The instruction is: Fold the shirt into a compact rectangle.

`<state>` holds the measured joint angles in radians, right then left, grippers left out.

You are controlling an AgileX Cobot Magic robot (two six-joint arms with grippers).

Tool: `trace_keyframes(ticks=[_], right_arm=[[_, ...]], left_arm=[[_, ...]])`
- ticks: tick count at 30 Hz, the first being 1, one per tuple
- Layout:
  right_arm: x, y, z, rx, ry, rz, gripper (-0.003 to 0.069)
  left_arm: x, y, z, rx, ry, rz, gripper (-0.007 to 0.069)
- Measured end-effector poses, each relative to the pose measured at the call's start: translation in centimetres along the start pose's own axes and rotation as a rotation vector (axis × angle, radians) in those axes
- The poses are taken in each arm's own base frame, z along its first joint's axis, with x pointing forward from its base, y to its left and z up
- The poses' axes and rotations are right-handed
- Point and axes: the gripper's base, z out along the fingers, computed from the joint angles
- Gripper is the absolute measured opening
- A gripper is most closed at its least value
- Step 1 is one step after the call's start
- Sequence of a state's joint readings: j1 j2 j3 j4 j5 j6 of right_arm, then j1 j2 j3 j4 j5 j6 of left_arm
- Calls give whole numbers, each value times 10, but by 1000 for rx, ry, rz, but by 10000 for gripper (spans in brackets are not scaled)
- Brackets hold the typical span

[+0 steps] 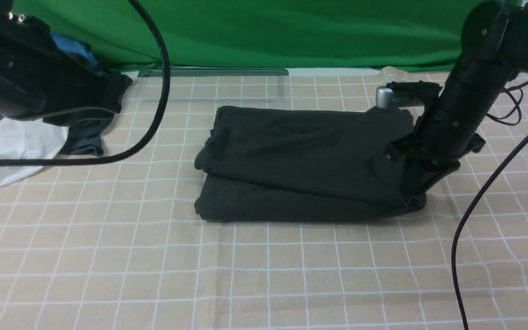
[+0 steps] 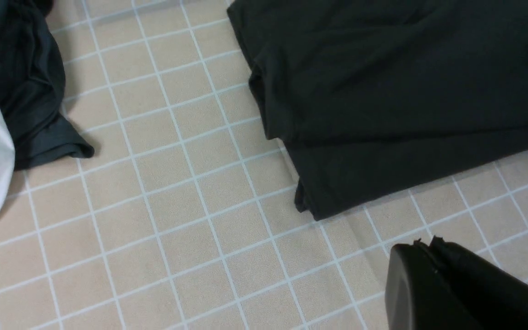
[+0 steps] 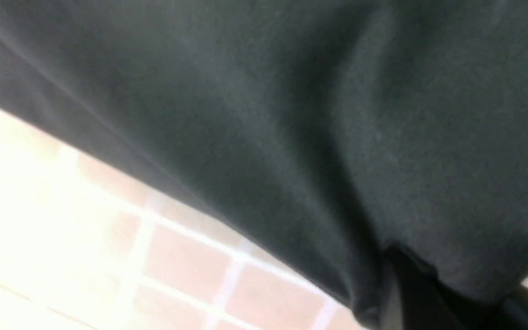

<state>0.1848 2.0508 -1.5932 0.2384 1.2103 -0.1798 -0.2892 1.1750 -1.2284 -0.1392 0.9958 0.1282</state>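
The black shirt (image 1: 305, 160) is already folded long. The right claw (image 1: 413, 185) pinches its end; one more fold is left. The left claw (image 2: 433, 275) is closed, empty.

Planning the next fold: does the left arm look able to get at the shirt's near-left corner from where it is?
Probably yes. The left gripper hangs shut high above the table, back and to the left of that corner of the shirt, with only bare checked tablecloth between them.

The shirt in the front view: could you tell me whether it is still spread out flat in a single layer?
No, the shirt lies folded, with an upper layer stacked on a lower one.
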Motion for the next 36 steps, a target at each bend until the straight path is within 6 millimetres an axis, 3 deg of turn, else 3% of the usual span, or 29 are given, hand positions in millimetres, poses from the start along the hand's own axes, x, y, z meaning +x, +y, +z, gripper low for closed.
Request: trace_keyframes(ticks=[3,8,9,10,13,14,15,16,17,20,24,26,27,28,29,31,32,36], right_arm=[[0,-4,3,34,-11,8,137],[0,-4,-4,48,-15,21,388],[2,-3,-10,49,-24,6,395],[3,-2,-13,50,-31,0,378],[19,7,-45,58,-99,-21,195],[22,9,-51,59,-113,-24,163],[39,16,-78,64,-173,-36,83],[50,21,-93,68,-208,-44,60],[71,29,-120,76,-292,-59,46],[114,42,-161,97,-487,-84,42],[193,58,-209,143,-882,-138,43],[220,61,-212,158,-1013,-148,43],[249,62,-216,179,-1190,-160,43],[253,62,-215,180,-1194,-161,43],[281,63,-211,201,-1352,-172,43],[312,61,-201,227,-1536,-182,45],[319,61,-203,231,-1582,-183,45],[355,52,-168,297,-1840,-200,50]], left_arm=[[2,-1,0,6,17,-2,18],[6,-3,-1,26,67,-10,18],[8,-3,-3,28,76,-9,18],[9,-3,-4,29,82,-8,18],[15,-5,-15,34,75,-3,18],[17,-6,-18,34,72,-2,18],[22,-7,-29,32,40,2,18],[26,-8,-37,30,14,3,18],[33,-10,-45,27,-21,4,18],[50,-12,-60,22,-82,7,18],[87,-15,-72,18,-144,-13,18],[101,-16,-72,17,-170,-31,18],[118,-16,-70,13,-210,-41,18],[121,-16,-72,13,-224,-42,18],[135,-17,-71,13,-276,-63,18],[151,-17,-68,11,-327,-83,18],[152,-16,-68,10,-340,-85,18],[179,-16,-59,3,-465,-97,18]])
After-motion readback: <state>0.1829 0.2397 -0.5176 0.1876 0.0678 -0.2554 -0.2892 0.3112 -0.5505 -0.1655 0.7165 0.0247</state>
